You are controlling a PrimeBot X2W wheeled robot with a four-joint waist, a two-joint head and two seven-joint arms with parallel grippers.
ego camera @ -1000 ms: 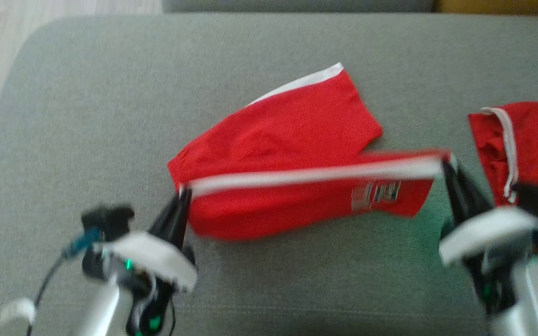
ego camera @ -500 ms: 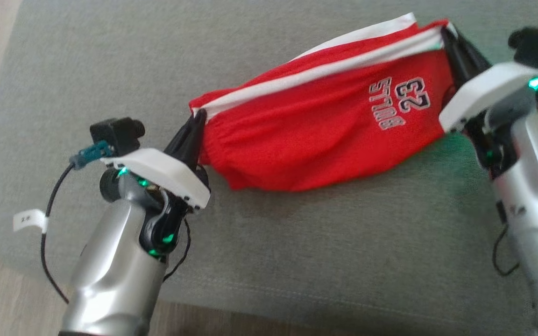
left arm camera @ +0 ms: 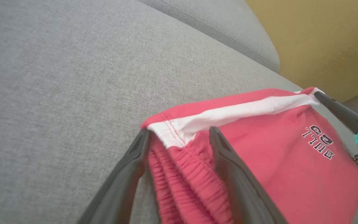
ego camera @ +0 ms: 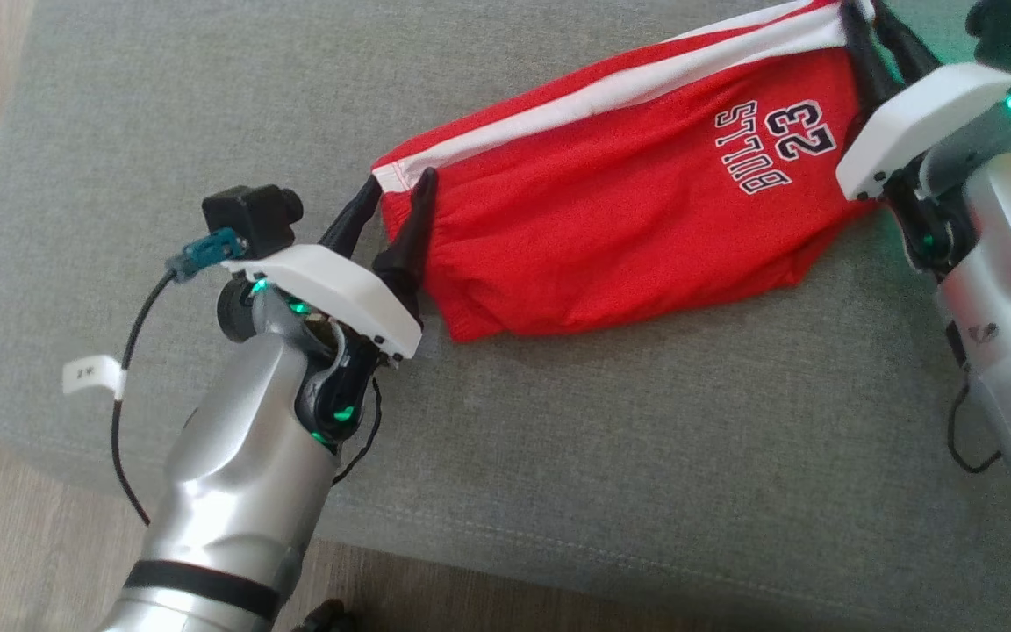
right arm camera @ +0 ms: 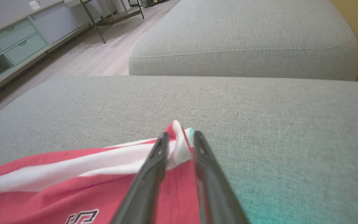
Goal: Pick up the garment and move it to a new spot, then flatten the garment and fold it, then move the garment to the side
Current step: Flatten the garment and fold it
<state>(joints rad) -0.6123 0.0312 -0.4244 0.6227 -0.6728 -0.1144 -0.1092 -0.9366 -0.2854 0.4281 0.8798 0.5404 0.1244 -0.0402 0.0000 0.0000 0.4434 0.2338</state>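
The left tool point(ego camera: 400, 180) stands wide. Its two dark fingers point(left arm camera: 228, 168) straddle the near corner of the garment point(ego camera: 611, 219), one on each side of the gathered elastic hem point(left arm camera: 185, 180), and the cloth lies loose in the gap between them. The right tool point(right arm camera: 180, 134) is narrow, with the far corner of the white band point(ego camera: 611, 92) bunched up between its fingertips and touching both. Whether they press the cloth or merely flank it, I cannot tell.

Between the two tools the garment, a pair of red shorts, lies stretched out on the grey sofa cushion point(ego camera: 558, 456). In the head view it runs slantwise from the left tool up to the right tool at the top right corner. The white band follows its far long edge from one tool to the other. A dark-and-white print point(ego camera: 769, 145) reading BULLS 23 sits sideways near the right tool's end. The lower edge sags in a soft curve and rests on the cushion.

The silver left arm point(ego camera: 242, 474) comes up from the bottom edge, carrying a black cable with a small white tag point(ego camera: 89, 377). The right arm point(ego camera: 1006, 290) comes in along the right edge, a green light glowing on its wrist. Beyond the garment, the right wrist view shows a second grey cushion point(right arm camera: 241, 40), a wooden floor point(right arm camera: 104, 56) and a pale cabinet with drawers point(right arm camera: 17, 40). A yellow upholstered piece stands next to the second cushion.
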